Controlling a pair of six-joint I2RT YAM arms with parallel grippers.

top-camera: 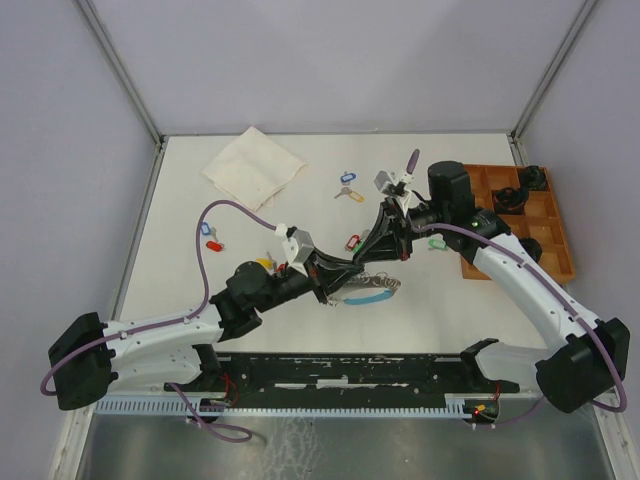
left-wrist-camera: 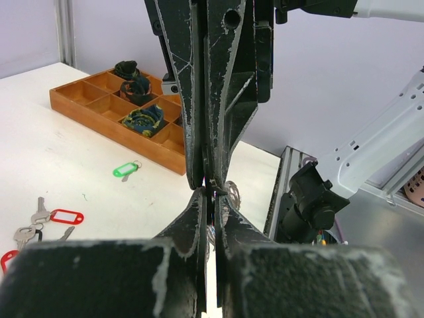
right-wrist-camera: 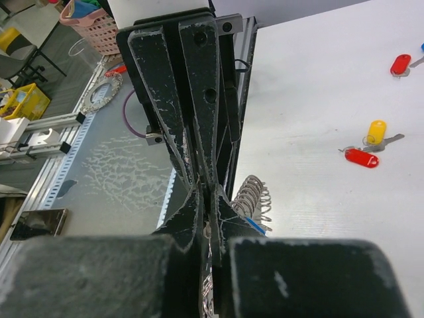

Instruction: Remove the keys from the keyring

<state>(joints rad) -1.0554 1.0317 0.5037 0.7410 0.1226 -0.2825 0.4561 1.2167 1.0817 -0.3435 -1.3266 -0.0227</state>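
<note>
We are looking down on a white bench (top-camera: 180, 200). The left arm (top-camera: 160, 330) is reaching in from the near-left corner and the right arm (top-camera: 540, 300) from the near-right corner, and the two are meeting just in from the middle of the near edge. A wooden tray (top-camera: 520, 274) is sitting against the right edge, and a folded cloth (top-camera: 252, 165) is lying toward the far-left corner.

The left tool (left-wrist-camera: 211, 193) and the right tool (right-wrist-camera: 207, 192) are pressing tip to tip. Each is pinched narrow, with silvery chain showing in the slit between its fingers, so both are gripping the keyring (top-camera: 365, 294).

The keyring is lying under the tools, its long axis running roughly along the near edge. Its light-blue band is facing that edge, and its bunched chain is pointing toward the right edge. We are not able to tell whether any key is hanging on it.

The keys (top-camera: 350, 194) are lying loose, some of them close together: a blue-tagged key (top-camera: 347, 178) toward the far edge, a red-tagged key (top-camera: 352, 242) just beyond the tools, and a green-tagged key (top-camera: 435, 243) beside the tray.
</note>
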